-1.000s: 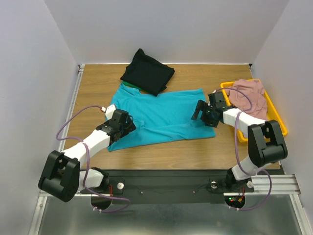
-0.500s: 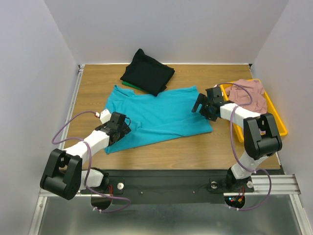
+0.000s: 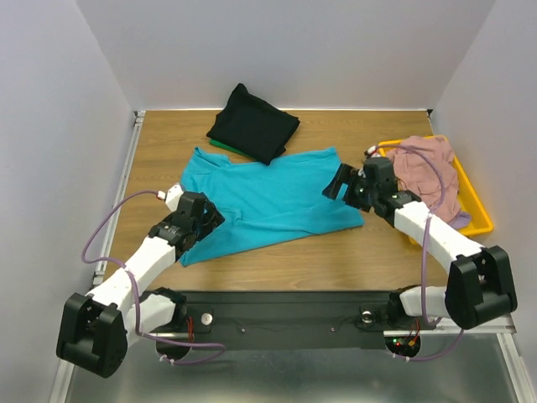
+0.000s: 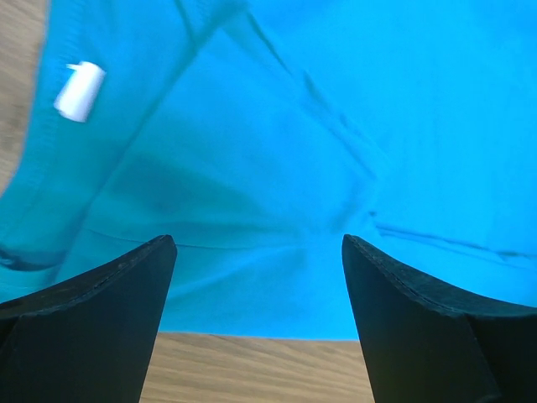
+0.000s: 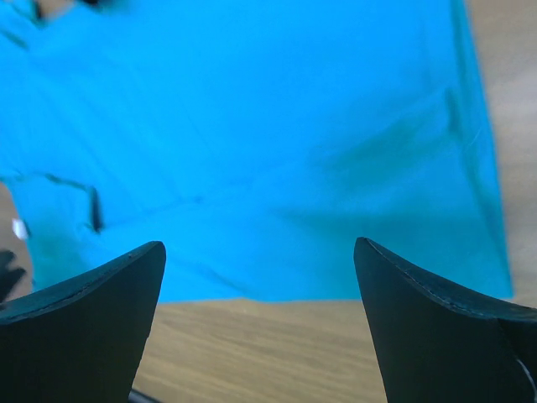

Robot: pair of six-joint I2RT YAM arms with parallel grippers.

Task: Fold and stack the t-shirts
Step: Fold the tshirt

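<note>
A teal t-shirt lies spread flat on the wooden table. It fills the left wrist view and the right wrist view. My left gripper is open and empty, hovering over the shirt's left sleeve area. My right gripper is open and empty, just above the shirt's right edge. A folded black t-shirt lies at the back, with a sliver of green fabric under it. A dusty pink t-shirt is bunched in the yellow tray.
A white label shows on the teal shirt's collar. The tray stands at the right edge, with a bit of pale lavender fabric in it. White walls close in on three sides. Bare wood runs along the near edge.
The teal shirt has slid left and back across the table. The right gripper has lifted off it; the right arm has swung out from the tray side.
</note>
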